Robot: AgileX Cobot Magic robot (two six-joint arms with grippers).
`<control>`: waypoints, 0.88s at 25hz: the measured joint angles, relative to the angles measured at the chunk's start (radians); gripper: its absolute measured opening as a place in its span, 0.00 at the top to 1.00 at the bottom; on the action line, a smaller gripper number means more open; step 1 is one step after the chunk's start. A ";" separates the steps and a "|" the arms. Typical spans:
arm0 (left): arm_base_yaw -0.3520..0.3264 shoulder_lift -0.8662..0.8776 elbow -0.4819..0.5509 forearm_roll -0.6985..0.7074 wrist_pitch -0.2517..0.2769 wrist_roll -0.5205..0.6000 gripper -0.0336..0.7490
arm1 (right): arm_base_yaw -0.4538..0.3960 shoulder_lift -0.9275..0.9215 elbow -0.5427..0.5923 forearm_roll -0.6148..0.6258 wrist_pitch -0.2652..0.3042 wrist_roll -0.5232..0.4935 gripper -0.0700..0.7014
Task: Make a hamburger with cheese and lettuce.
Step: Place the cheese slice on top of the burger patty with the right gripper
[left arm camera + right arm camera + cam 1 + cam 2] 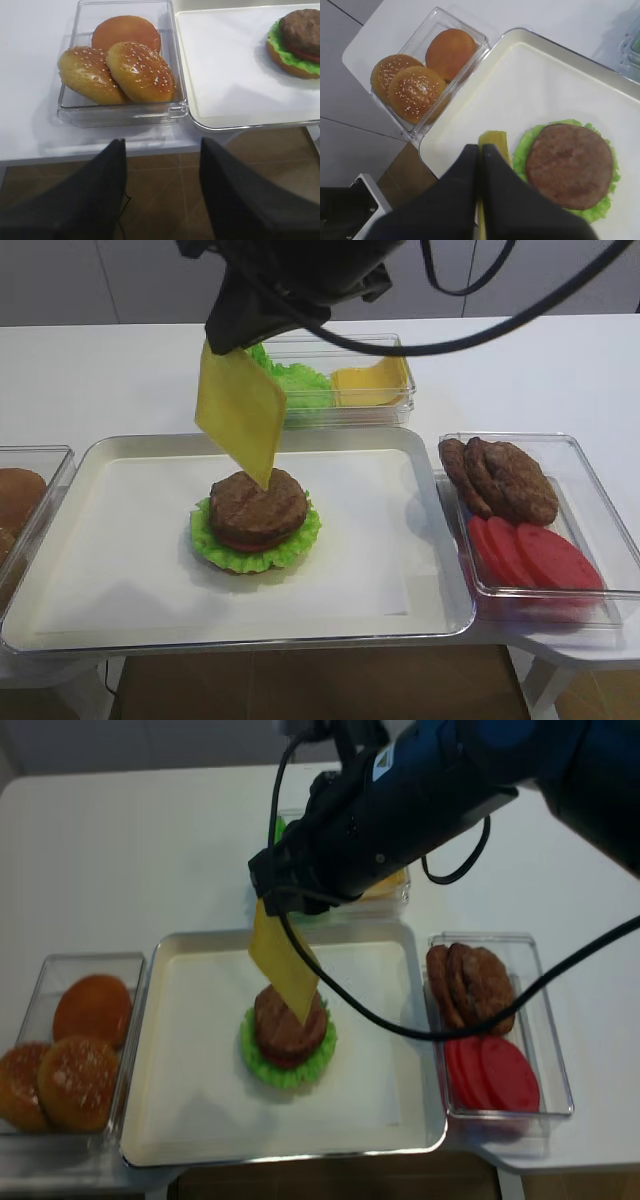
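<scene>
The white table (pixel 100 380) fills both exterior views, and on it a large metal tray (pixel 420 610) with a white liner takes up the centre and lower middle of the frame. The right arm (pixel 450 790), dark blue and bulky with black cables looping off it, comes in from the upper right of the realsense view and slants down and left across the middle, its wrist ending above the tray's far edge. At its tip the right gripper (pixel 480 152) has its black fingers pressed together on the top edge of the cheese (pixel 240 412); the yellow slice hangs tilted, one corner pointing down over the hamburger (pixel 258 518), and the pictures do not show if they touch.

The hamburger sits a little left of centre in the tray: brown patty on top, a red slice under it, ruffled lettuce (pixel 300 532) spreading around.

At the right of the frame a clear box (pixel 600 540) holds loose brown patties (pixel 505 478) behind red slices (pixel 535 555). At the top centre another clear box (pixel 400 400) holds more green leaves (pixel 295 380) and yellow slices (pixel 368 382). At the left a third box (pixel 125 112) holds buns (pixel 117 70), two of them seeded.

The left gripper (pixel 162 185) shows in its own wrist view, low in the frame over the brown floor in front of the table edge, its two dark fingers spread wide with nothing between them
</scene>
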 joint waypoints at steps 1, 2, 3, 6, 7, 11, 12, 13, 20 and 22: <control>0.000 0.000 0.000 0.000 0.000 0.000 0.50 | 0.009 0.010 0.000 0.003 -0.004 0.000 0.90; 0.000 0.000 0.000 0.000 0.000 0.000 0.50 | 0.015 0.019 0.000 0.005 -0.005 0.000 0.90; 0.000 0.000 0.000 0.000 0.000 0.000 0.50 | 0.020 0.029 0.000 0.007 -0.008 0.000 0.90; 0.000 0.000 0.000 0.000 0.000 0.000 0.50 | 0.029 0.057 0.000 0.016 -0.012 0.000 0.90; 0.000 0.000 0.000 0.000 0.000 0.000 0.50 | 0.029 0.068 0.000 0.018 -0.012 -0.006 0.90; 0.000 0.000 0.000 0.000 0.000 0.000 0.50 | 0.029 0.113 0.000 0.029 -0.016 -0.020 0.90; 0.000 0.000 0.000 0.000 0.000 0.000 0.50 | 0.029 0.125 0.000 0.031 -0.020 -0.026 0.90; 0.000 0.000 0.000 0.000 0.000 0.000 0.50 | 0.029 0.134 0.000 0.036 -0.020 -0.038 0.90; 0.000 0.000 0.000 0.000 0.000 0.000 0.50 | 0.029 0.186 0.000 0.113 -0.020 -0.124 0.90; 0.000 0.000 0.000 0.000 0.000 0.000 0.50 | 0.029 0.197 0.000 0.113 -0.020 -0.129 0.90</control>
